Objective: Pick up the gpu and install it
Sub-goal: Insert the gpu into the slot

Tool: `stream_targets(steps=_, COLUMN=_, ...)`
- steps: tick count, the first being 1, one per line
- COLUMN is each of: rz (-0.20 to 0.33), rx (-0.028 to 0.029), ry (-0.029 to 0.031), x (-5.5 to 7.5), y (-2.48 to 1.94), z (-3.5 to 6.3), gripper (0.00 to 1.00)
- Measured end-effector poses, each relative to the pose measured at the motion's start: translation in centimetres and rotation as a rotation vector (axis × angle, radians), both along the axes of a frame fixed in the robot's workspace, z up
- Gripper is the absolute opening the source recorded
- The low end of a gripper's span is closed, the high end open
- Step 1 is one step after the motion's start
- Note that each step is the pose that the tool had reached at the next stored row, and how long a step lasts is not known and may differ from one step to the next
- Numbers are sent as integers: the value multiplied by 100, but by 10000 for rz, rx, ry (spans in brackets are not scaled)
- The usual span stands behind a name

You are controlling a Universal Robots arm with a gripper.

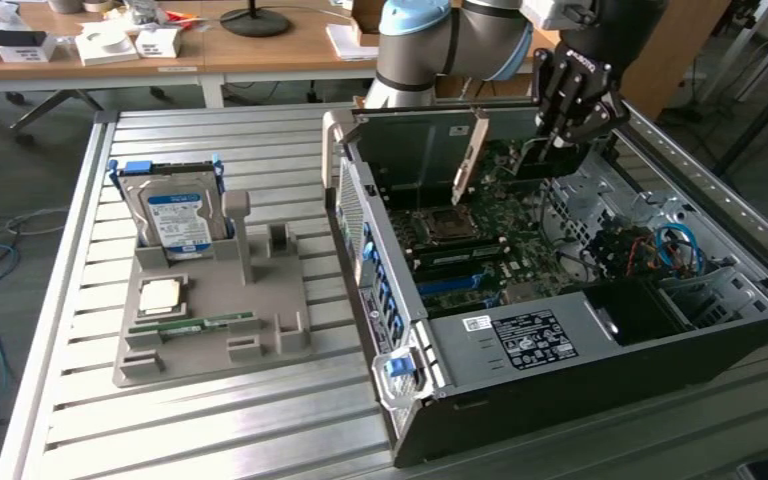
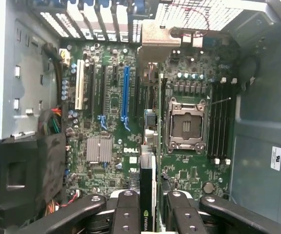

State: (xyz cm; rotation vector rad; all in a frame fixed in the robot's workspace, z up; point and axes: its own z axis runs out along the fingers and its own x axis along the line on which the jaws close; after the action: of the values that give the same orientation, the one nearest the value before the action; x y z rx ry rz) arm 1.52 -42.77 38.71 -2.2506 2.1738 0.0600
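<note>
While the black-fingered hand [image 2: 150, 214] gripped the thin, dark-faced gpu [image 2: 147, 185] edge-down over the green motherboard [image 2: 111, 161], it hung near the long blue slot [image 2: 125, 97]. Seating it well probably demanded keeping it parallel to that slot.

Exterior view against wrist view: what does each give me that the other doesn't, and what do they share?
Exterior view: the grey parts tray beside the case, carrying the hard drive, a processor chip and the RAM stick, with desks behind. Wrist view: a top-down look at the edge of the gpu with its Nvidia logo, and the Dell marking on the motherboard. Shared: the gripper shut on the gpu above the motherboard, next to the CPU socket.
</note>
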Motion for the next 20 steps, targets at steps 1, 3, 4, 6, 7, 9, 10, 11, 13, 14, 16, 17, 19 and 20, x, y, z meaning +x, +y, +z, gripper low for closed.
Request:
stream_targets(steps=1, rz=14, rx=0, ry=-6, x=-2, y=0, z=0, gripper=26)
stream_targets(steps=3, rz=15, rx=2, ry=-7, x=-2, y=0, z=-1, gripper=26)
stream_targets(steps=4, rz=14, rx=2, ry=-7, x=-2, y=0, z=-1, gripper=26)
stream_targets(steps=6, rz=12, rx=2, ry=-13, x=-6, y=0, z=-2, gripper=26)
stream_targets(steps=7, rz=9, rx=4, ry=-21, x=-14, y=0, z=-4, gripper=26)
stream_targets(steps=9, rz=3, rx=5, ry=-68, x=-50, y=1, z=-11, gripper=26)
stream_targets(steps=10, rz=3, rx=2, ry=-110, x=-77, y=0, z=-15, gripper=26)
stream_targets(steps=11, rz=3, rx=4, ry=-143, x=-106, y=0, z=-24, gripper=26)
stream_targets(steps=13, rz=2, rx=4, ry=-163, x=-158, y=0, z=-48, gripper=26)
stream_targets(steps=14, rz=0, rx=3, ry=-165, x=-181, y=0, z=-61, gripper=26)
stream_targets(steps=16, rz=-1, rx=3, ry=-167, x=-202, y=0, z=-84, gripper=26)
stream_targets(steps=17, rz=0, rx=2, ry=-167, x=-202, y=0, z=-88, gripper=26)
stream_targets(steps=19, rz=1, rx=-1, ry=-166, x=-202, y=0, z=-89, gripper=26)
stream_targets(steps=20, rz=1, rx=5, ry=-168, x=-202, y=0, z=-96, gripper=26)
